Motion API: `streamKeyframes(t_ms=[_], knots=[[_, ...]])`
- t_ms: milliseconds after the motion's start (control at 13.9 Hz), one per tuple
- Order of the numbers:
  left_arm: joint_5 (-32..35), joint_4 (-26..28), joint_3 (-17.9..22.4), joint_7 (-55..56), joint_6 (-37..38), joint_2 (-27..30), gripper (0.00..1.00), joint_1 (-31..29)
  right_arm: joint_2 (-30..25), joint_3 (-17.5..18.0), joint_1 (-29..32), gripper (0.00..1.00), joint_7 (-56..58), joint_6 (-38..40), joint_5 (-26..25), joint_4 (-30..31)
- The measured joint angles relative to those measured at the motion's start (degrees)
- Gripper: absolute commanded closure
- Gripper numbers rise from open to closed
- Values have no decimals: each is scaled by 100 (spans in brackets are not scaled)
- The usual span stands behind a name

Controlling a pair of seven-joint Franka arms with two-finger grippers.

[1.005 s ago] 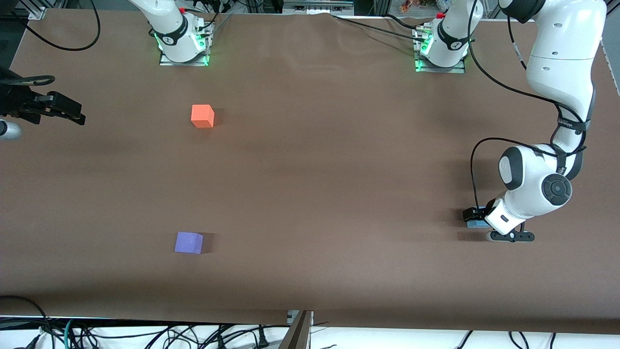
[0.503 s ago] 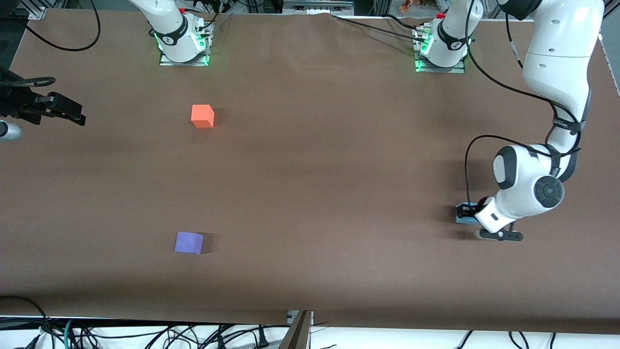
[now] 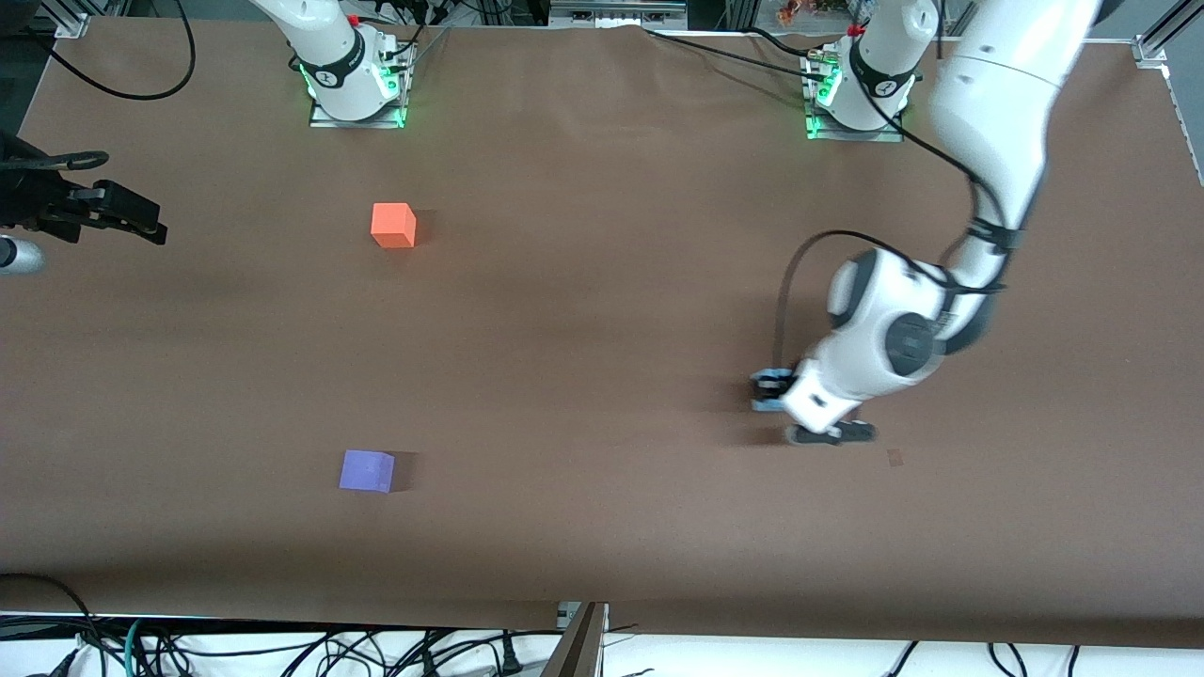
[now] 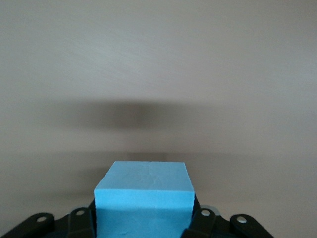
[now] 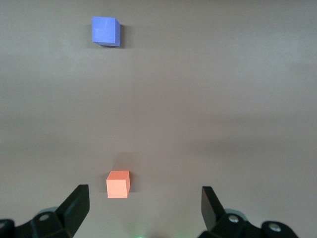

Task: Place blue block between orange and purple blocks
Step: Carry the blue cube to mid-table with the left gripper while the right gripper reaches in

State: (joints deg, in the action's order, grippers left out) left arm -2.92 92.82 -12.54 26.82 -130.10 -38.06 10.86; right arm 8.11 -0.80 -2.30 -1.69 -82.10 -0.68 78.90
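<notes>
My left gripper is shut on the light sky-blue block and holds it just above the table, toward the left arm's end. In the left wrist view the blue block fills the space between the black fingers. The orange block sits near the right arm's base. The purple block sits nearer the front camera than the orange one. My right gripper is open and waits at the right arm's end of the table. The right wrist view shows the orange block and the purple block.
The brown table carries only the three blocks. A small scuff mark lies on the table beside the left gripper. Cables hang past the table edge nearest the front camera.
My left arm has carried the blue block across the table toward the right arm's end, away from its earlier spot. The right arm, orange block and purple block have not moved.
</notes>
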Motion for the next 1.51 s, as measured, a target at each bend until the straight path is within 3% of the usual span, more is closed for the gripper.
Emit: streamKeyframes(t_ms=[215, 431, 574, 718, 790, 1221, 1508], knots=[[0, -598, 307, 1209, 4, -285, 86, 1118, 119, 0, 1, 0, 0, -35, 0, 4], [10, -1318, 424, 2490, -25, -968, 59, 1828, 220, -2, 4, 0, 0, -90, 0, 4], [33, -1797, 717, 3002, -32, -1368, 45, 2360, 271, -6, 7, 0, 0, -114, -1, 6], [33, -1980, 999, 3180, -31, -1503, 22, 2706, 374, -17, 9, 0, 0, -135, -31, 15], [35, -2016, 1050, 3196, -31, -1508, 0, 2759, 444, -22, 10, 0, 0, -191, -50, 16], [535, -2170, 1116, 2709, -21, -1483, 0, 2724, 734, 20, -38, 0, -1, -307, -52, 19], [537, -2221, 1170, 2319, 176, -1289, 0, 2605, 1052, 89, -589, 0, -387, -888, -28, 36]])
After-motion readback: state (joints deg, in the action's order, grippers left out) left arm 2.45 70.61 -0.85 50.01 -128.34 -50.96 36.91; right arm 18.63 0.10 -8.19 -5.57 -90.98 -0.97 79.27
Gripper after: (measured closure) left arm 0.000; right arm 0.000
